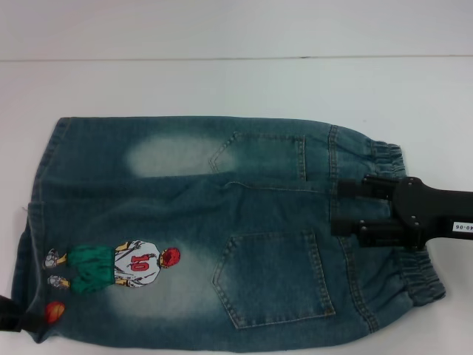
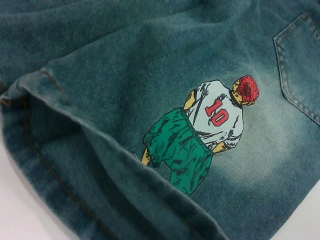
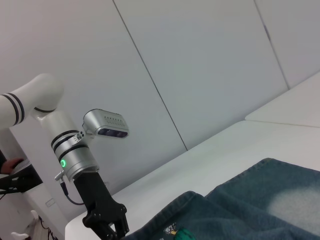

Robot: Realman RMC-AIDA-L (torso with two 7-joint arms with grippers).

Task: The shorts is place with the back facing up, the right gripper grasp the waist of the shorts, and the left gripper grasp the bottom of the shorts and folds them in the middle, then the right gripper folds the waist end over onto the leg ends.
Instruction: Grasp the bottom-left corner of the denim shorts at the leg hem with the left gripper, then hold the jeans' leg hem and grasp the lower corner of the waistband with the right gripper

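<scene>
The denim shorts [image 1: 259, 170] lie flat on the white table with the back pockets up, waist to the right and leg ends to the left. A printed player figure [image 1: 118, 266] with a red "10" marks the near leg, also seen close up as the figure [image 2: 210, 125] in the left wrist view. My right gripper [image 1: 341, 207] is open over the elastic waistband [image 1: 414, 277], one finger on each side of the centre seam. My left gripper [image 1: 9, 318] sits at the near leg hem, mostly out of frame; the right wrist view shows this left gripper [image 3: 107, 225] beside the hem.
The white table [image 1: 222, 81] extends behind and to the right of the shorts. A white wall [image 3: 200, 65] stands beyond the table. The near leg hem [image 2: 55, 115] is rumpled and slightly raised.
</scene>
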